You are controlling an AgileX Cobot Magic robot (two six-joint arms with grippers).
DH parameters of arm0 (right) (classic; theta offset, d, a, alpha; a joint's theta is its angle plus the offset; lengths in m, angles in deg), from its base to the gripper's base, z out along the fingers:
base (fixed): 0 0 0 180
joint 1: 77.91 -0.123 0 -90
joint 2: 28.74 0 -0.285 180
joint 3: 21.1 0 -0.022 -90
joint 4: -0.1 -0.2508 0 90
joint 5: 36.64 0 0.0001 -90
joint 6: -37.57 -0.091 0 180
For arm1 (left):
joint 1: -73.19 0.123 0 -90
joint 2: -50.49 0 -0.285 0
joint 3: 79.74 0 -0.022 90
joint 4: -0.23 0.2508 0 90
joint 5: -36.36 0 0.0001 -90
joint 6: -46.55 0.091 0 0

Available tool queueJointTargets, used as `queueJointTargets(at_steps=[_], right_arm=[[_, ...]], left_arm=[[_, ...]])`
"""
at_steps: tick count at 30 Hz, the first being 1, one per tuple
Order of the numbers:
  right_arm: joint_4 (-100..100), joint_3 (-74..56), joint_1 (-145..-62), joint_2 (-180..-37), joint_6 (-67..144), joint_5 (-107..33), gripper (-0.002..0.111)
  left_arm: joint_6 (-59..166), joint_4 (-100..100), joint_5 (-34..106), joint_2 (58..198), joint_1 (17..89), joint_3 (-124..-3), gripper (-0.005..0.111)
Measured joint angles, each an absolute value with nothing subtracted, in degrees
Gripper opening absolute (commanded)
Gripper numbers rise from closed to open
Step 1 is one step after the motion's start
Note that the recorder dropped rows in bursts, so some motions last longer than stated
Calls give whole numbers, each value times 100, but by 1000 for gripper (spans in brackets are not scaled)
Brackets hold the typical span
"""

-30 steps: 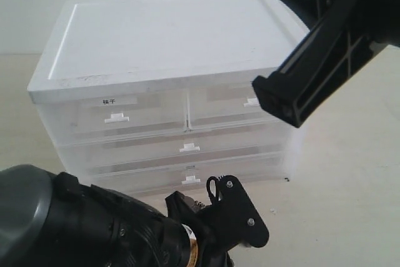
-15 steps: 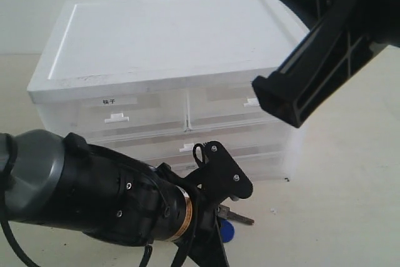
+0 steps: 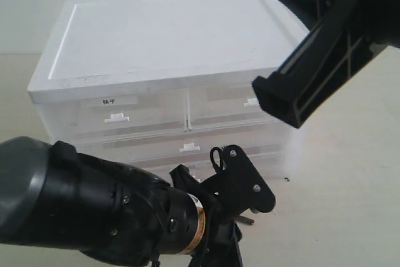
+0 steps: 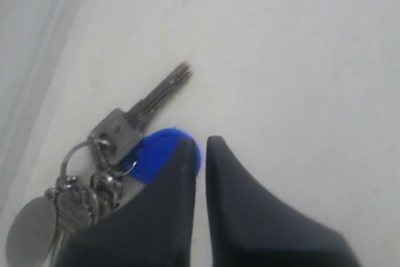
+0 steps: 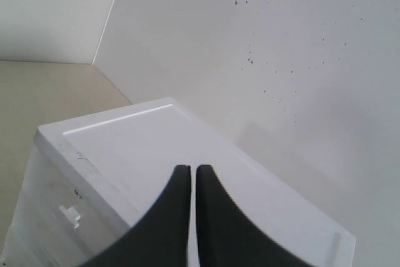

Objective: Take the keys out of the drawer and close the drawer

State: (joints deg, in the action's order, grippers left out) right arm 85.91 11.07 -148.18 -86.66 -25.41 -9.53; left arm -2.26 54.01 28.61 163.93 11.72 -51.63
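The keys (image 4: 119,130) lie on the table in front of the cabinet: a silver key, a blue teardrop fob (image 4: 159,151) and a round grey disc tag (image 4: 28,232). My left gripper (image 4: 200,145) hangs just over them, shut, with only bare table in the slit between its fingers; one finger covers part of the fob. In the exterior view only a key tip (image 3: 249,220) shows beside the left gripper (image 3: 230,242). The drawer (image 3: 231,109) sits flush with its neighbour, partly hidden by my right gripper (image 3: 275,101). That right gripper (image 5: 189,170) is shut and empty above the cabinet top.
The white cabinet (image 3: 162,35) has a labelled left half-width drawer (image 3: 115,114) and two full-width drawers (image 3: 187,145) below, all pushed in. The left arm's bulk (image 3: 112,217) fills the lower left. A white wall (image 5: 262,42) stands behind the cabinet.
The left arm rose and swung left, then came back right and lower. The blue fob seen half a second ago is now hidden behind it. The right arm has not moved.
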Motion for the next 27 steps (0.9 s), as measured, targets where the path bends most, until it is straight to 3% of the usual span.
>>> queueJointTargets(at_steps=[11, 27], right_arm=[[8555, 1107, -14818, -8577, -2416, -953, 0], [7670, 1107, -14818, -6750, -1626, -345, 0]], left_arm=[[-180, 5413, 2926, 14396, 846, -4432, 5], [-491, 5413, 2854, 9527, 846, -2423, 5]])
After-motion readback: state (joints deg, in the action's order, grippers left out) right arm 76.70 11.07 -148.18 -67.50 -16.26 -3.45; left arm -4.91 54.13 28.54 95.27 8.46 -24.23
